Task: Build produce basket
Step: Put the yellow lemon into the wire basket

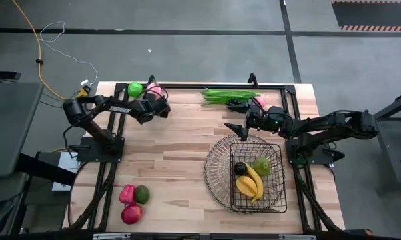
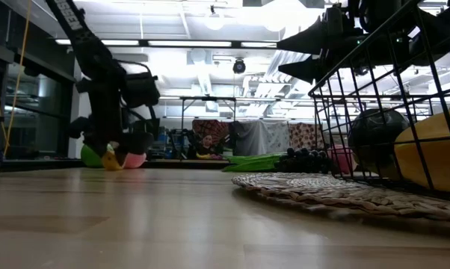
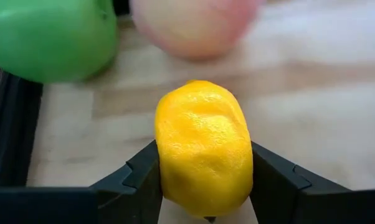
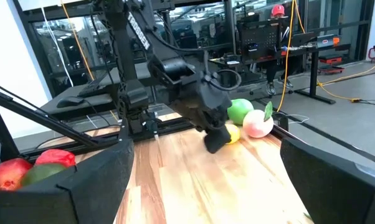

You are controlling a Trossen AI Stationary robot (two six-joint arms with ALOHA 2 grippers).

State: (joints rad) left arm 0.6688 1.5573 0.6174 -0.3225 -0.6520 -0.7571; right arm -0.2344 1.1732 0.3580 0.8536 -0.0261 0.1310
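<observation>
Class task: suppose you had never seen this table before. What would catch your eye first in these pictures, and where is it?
First, the yellow lemon filling the left wrist view, sitting between the left gripper's fingers at the table's far left corner, beside a green apple and a pink peach. Next, the dark wire basket on the right, already holding bananas, with the right gripper poised open above its far rim.

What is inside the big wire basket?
Inside the basket lie yellow bananas, a green pear-shaped fruit and a dark round fruit. Anything underneath the bananas is covered.
</observation>
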